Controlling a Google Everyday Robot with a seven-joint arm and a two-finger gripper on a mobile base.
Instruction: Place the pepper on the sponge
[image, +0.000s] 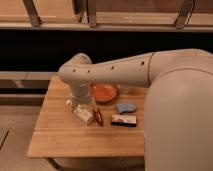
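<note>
The pepper, slim and dark red, lies on the wooden table just right of a white bottle. The light-blue sponge rests further right, a short gap away from the pepper. My arm reaches in from the right and bends down over the table's back left. My gripper hangs below the wrist, just above and left of the white bottle and a little left of the pepper. Nothing shows in its grasp.
An orange bowl sits behind the pepper, next to the wrist. A dark flat box with a white-orange label lies in front of the sponge. My arm's bulk covers the table's right end. A dark shelf runs behind the table.
</note>
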